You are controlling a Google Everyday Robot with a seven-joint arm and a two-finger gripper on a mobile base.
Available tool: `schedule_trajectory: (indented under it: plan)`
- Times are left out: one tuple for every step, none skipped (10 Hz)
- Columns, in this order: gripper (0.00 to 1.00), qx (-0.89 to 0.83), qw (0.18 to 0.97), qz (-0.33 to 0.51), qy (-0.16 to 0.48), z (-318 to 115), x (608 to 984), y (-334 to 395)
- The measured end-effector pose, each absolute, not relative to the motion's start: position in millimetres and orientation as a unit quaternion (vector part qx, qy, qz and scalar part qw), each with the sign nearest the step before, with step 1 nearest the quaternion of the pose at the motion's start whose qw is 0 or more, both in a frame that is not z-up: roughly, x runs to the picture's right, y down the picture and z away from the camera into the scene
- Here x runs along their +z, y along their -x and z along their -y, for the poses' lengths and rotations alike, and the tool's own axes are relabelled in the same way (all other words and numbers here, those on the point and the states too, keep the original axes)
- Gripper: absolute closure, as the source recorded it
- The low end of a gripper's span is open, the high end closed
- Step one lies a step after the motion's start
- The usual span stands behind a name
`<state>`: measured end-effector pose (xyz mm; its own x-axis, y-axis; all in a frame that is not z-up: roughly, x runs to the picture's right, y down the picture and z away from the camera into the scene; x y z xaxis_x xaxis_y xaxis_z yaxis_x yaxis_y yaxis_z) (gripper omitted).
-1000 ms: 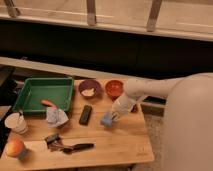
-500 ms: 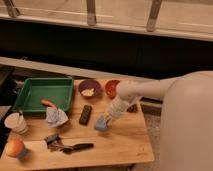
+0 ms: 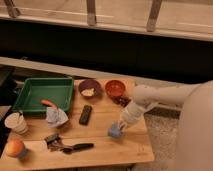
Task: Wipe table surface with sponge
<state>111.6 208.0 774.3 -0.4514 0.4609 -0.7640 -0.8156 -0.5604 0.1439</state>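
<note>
Pressing the sponge (image 3: 115, 131) flat, the gripper (image 3: 119, 127), jaws clamped on it, should sweep toward nine o'clock across the surface (image 3: 100, 147), skirting the remote (image 3: 85, 114).

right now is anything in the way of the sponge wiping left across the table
Yes. The gripper presses the blue sponge onto the wooden table. To its left lie the black remote and a dark-handled tool.
</note>
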Motion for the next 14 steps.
schedule_trajectory:
  plan:
    - [1.0, 0.811, 0.395, -0.256, 0.347, -207, 777, -118]
    - [1.0, 0.809, 0.399, -0.254, 0.349, -205, 781, -121]
    - [1.0, 0.805, 0.405, -0.251, 0.353, -201, 786, -120]
    - [1.0, 0.801, 0.41, -0.246, 0.359, -197, 790, -113]
    - [1.0, 0.797, 0.415, -0.239, 0.368, -192, 795, -101]
    - [1.0, 0.792, 0.419, -0.231, 0.379, -187, 799, -82]
    - [1.0, 0.786, 0.424, -0.222, 0.391, -181, 804, -59]
    - [1.0, 0.78, 0.429, -0.215, 0.401, -178, 806, -38]
    - [1.0, 0.774, 0.432, -0.208, 0.413, -176, 808, -11]
    - [1.0, 0.771, 0.428, -0.209, 0.422, -178, 807, 6]
    - [1.0, 0.771, 0.423, -0.211, 0.426, -180, 806, 17]
    - [1.0, 0.773, 0.416, -0.215, 0.428, -183, 805, 24]
    - [1.0, 0.775, 0.408, -0.222, 0.429, -187, 802, 27]
    - [1.0, 0.777, 0.403, -0.225, 0.427, -190, 800, 24]
